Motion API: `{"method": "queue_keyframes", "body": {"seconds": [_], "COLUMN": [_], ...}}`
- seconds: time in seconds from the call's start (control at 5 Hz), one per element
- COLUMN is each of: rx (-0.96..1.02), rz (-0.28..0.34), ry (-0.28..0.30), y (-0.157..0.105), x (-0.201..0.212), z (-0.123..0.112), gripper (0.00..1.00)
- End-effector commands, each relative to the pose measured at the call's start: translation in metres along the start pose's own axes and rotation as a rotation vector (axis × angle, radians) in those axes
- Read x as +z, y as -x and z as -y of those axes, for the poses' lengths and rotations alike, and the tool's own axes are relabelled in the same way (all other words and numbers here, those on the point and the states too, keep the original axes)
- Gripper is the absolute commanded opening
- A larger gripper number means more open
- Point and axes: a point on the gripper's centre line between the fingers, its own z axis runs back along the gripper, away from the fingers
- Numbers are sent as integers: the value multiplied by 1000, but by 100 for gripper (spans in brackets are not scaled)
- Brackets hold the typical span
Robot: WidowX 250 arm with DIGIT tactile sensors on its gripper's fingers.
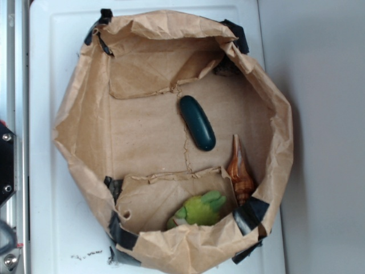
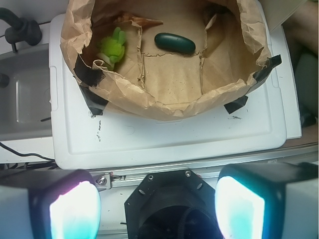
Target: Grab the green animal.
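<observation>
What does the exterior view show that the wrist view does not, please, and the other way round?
Only the exterior view shows the orange-brown shell clearly, beside the green animal. Only the wrist view shows the gripper, its fingers spread wide outside the paper bag. Both show the green animal and the dark oblong capsule inside the bag.

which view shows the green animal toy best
The wrist view: the green animal sits in the open against the paper bag's wall, limbs visible, small and a bit overexposed. In the exterior view it is larger, but the bag's folded rim hides its lower edge.
</observation>
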Motion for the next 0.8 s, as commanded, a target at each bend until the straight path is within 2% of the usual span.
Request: {"method": "queue_keyframes", "body": {"seconds": [0.0,0.2,0.4,0.6], "rx": [0,140,244,244], "rz": [0,54,47,47], "ry": [0,-45,-54,-54], "y": [0,-47,-95,-95], "x": [0,-25,-32,-32], "z": [0,25,30,30], "gripper": [100,100,100,100]}}
